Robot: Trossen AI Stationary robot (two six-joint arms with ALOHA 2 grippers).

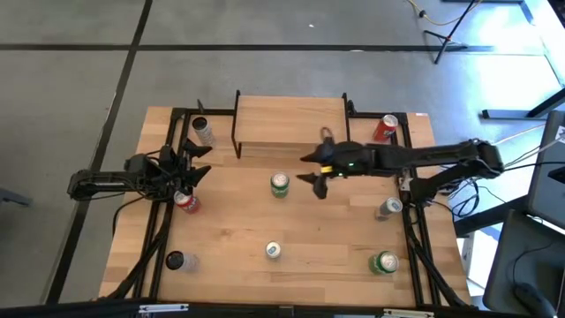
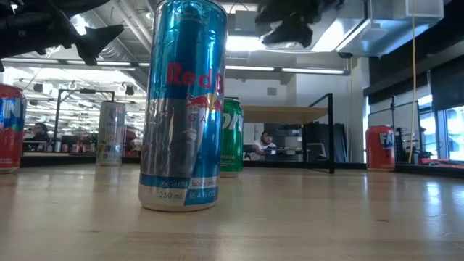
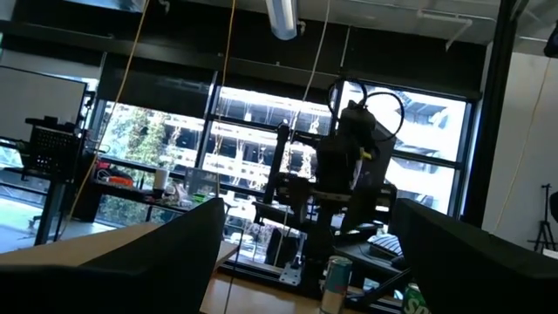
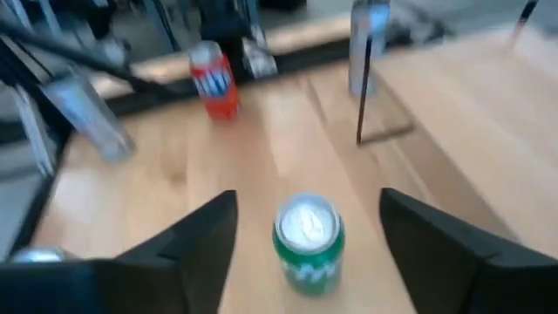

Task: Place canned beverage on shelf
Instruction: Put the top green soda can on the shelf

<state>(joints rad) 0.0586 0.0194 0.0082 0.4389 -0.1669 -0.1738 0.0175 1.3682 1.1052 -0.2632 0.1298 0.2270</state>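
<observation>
the approach step, before any grasp. my right end effector [image 1: 320, 173] hangs above the counter [image 1: 229, 221], just in front of the shelf [image 1: 282, 119]; its fingers stand wide apart and hold nothing. the green sprite can [image 1: 280, 184] stands upright on the counter in front of the shelf, just beside that end effector on the side away from the arm's base. in the right wrist view the same green can [image 4: 308, 240] sits between the two dark fingers but lower than them, untouched, so i judge it to be the chosen beverage. the shelf top is bare of cans. my left end effector [image 1: 196, 164] waits open and empty near the shelf's left end, with a red can [image 1: 185, 201] just beside it. other cans stand around the counter, among them a red bull can [image 2: 183, 109] nearest the low camera. the next move, as i read it, calls for lowering the right end effector until its fingers straddle the can body, closing squarely, then lifting clear before carrying it back onto the shelf plank.
</observation>
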